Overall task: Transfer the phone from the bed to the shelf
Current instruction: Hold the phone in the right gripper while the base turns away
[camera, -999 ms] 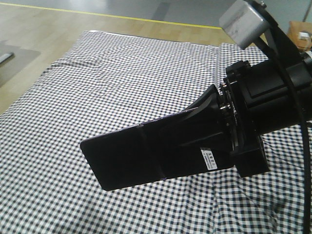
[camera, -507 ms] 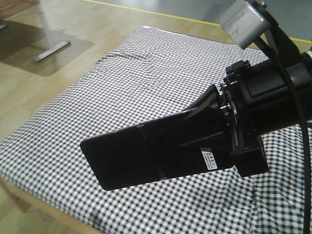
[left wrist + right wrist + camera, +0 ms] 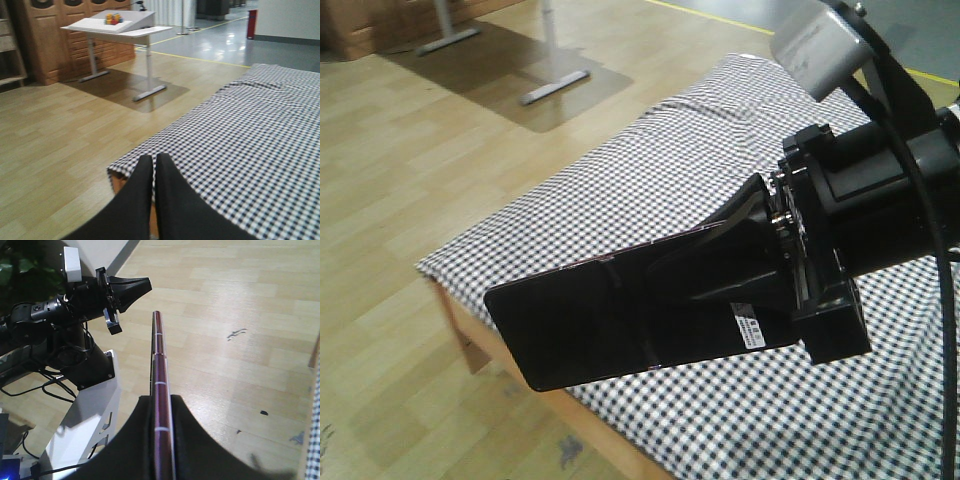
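Front-facing view: the flat glossy black phone [image 3: 585, 325] juts out from the right gripper [image 3: 720, 290], clamped between its black fingers, in the air by the corner of the black-and-white gingham bed [image 3: 700, 160]. The right wrist view shows the phone's rose-gold edge, and the left gripper [image 3: 137, 287] pinched together, empty.

Phone [image 3: 590, 325]: glossy black slab, crease across its middle, white sticker, rose-gold edge; raised off the bedding at centre-left of the frame, pinched in the right gripper [image 3: 161, 401].
Bed [image 3: 700, 170]: black-and-white gingham, slightly wrinkled, filling the right side.
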Controlling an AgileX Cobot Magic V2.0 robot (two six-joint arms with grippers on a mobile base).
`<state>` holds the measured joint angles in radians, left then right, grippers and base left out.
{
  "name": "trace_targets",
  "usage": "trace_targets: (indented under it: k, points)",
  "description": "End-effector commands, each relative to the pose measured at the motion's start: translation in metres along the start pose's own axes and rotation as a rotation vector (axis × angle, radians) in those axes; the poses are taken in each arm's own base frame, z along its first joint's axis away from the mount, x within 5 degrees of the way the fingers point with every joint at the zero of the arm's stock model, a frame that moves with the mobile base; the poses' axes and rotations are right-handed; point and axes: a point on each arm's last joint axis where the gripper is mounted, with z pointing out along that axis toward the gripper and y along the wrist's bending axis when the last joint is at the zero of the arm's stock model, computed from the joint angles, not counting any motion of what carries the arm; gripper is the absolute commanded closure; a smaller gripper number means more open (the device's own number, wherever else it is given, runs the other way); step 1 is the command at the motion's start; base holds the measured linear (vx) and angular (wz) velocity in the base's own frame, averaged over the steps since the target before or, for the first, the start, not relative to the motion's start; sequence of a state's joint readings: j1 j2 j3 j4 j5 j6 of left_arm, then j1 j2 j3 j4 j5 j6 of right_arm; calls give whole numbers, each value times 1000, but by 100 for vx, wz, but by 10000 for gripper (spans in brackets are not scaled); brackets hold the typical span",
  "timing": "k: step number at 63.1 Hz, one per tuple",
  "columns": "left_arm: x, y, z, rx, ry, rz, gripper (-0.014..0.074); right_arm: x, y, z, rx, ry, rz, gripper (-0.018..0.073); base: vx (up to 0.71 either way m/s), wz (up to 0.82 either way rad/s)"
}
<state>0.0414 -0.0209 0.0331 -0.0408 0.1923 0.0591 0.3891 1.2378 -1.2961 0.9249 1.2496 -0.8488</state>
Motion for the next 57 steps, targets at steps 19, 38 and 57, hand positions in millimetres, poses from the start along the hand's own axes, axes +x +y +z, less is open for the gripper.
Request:
trace_targets:
  k: [19,38,57]
  points:
    - [-5,0,0,-4,-75,-9,595,-8,16,-10,-56,-54,-22,561,-8,47]
    - [-5,0,0,-4,-75,-9,595,-8,16,-10,-56,-54,-22,561,-6,53]
    - [-5,0,0,-4,-75,-9,595,-8,16,-10,-56,-54,-23,561,-3,59]
